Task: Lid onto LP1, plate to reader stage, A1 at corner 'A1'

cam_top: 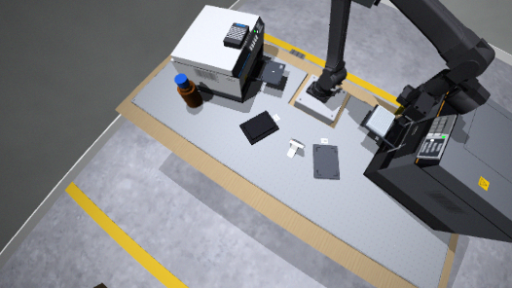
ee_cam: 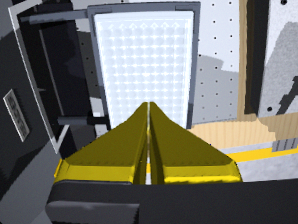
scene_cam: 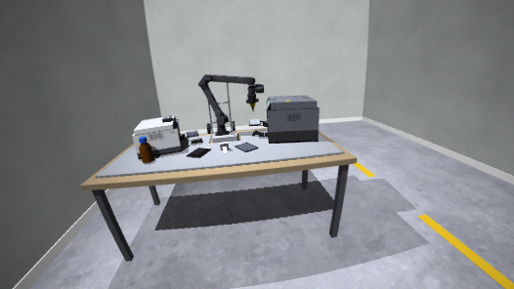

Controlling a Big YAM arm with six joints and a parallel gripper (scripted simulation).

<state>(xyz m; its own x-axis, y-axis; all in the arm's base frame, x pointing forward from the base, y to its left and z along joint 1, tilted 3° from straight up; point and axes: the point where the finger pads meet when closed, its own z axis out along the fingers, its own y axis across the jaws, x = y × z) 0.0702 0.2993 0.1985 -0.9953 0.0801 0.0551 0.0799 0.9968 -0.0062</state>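
The white multi-well plate point(cam_top: 380, 120) point(ee_cam: 145, 56) lies uncovered on the black reader's stage point(cam_top: 383, 138), inside its dark frame. The black lid point(cam_top: 259, 127) point(scene_cam: 198, 152) lies flat on the bench at a position with a small white label; I cannot read the name. The dispenser's stage point(cam_top: 273, 73) is bare. My gripper point(ee_cam: 148, 111) point(scene_cam: 252, 106) is shut with its yellow fingers pressed together and nothing between them. It hangs well above the near end of the plate.
The white dispenser point(cam_top: 214, 46) stands at the back left with the brown capped bottle point(cam_top: 188, 90) point(scene_cam: 145, 149) beside it. A dark grey bench pad point(cam_top: 326, 162) and a small white piece point(cam_top: 294, 147) lie mid-bench. The arm's base point(cam_top: 322, 97) sits behind them.
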